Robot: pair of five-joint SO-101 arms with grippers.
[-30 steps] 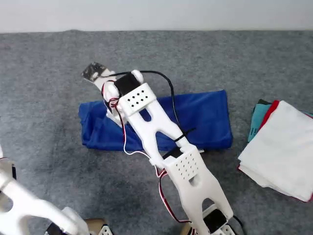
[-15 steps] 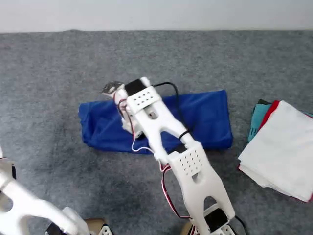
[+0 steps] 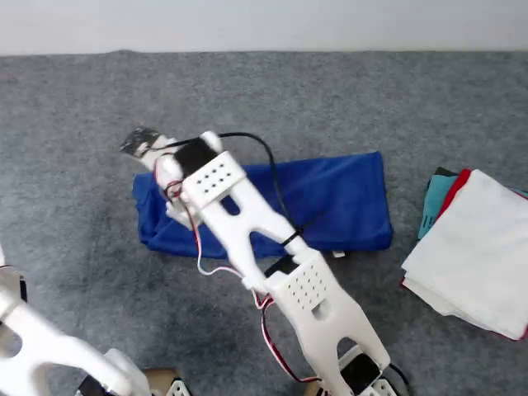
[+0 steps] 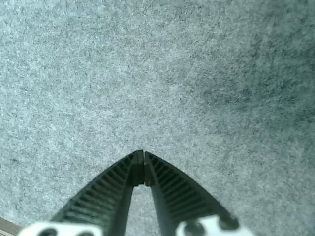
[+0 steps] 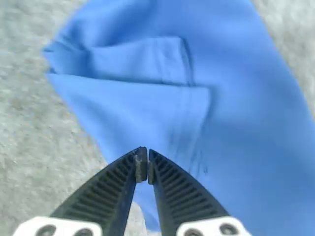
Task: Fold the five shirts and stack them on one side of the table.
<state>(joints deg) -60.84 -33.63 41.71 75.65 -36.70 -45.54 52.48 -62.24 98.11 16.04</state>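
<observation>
The shirt (image 3: 338,202), likely soft, light and limp, lies in a long band on the counter (image 3: 346,99) left of the stack (image 3: 478,247); I'd pinch a left-end corner, where the right claw (image 5: 142,164) hangs empty with tips together, as does the left claw (image 4: 143,167) near left.

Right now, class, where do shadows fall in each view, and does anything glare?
High view: soft, even light, no glare; a faint darker patch lies on the grey table by the blue shirt's near edge. Left wrist view: a dim patch darkens the table beyond the left arm's shut fingers. Right wrist view: the shirt's folds cast thin shadows, no glare.
</observation>
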